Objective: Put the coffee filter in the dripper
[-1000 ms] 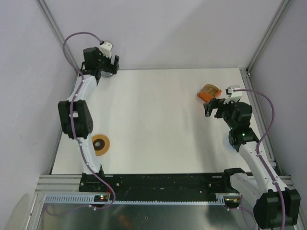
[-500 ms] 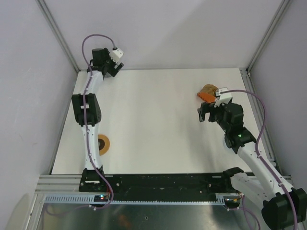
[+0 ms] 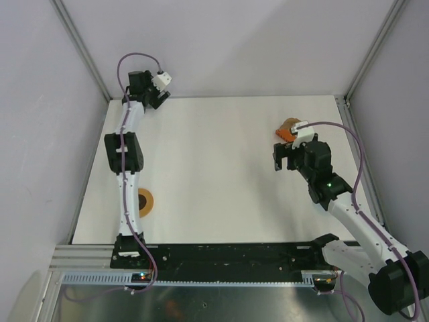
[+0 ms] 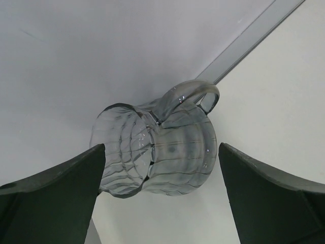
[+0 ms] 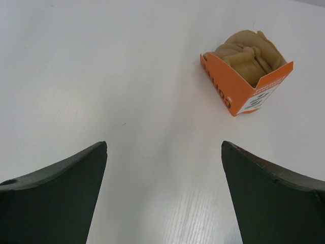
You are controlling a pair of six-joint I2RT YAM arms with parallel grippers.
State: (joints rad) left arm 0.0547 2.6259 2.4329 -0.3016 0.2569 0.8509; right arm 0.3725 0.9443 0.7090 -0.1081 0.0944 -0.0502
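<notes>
Left pincer (image 4: 161,157) gapes wide, empty; right pincer (image 5: 163,152) gapes wide, empty.

We take this for a robotics lab test cell rather than a home. A flat white desk (image 3: 221,168) is boxed in by plain pale wall panels (image 3: 255,40) on silver aluminium frame posts (image 3: 79,48). Two white-and-black robot arms (image 3: 123,154) are bolted to a black rail (image 3: 228,255) along its near edge, trailing purple cables (image 3: 360,161).

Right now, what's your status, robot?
Left gripper open, facing clear handled cup. Right gripper open, empty, near box of filters. Nothing picked yet. Nothing blocking.
</notes>
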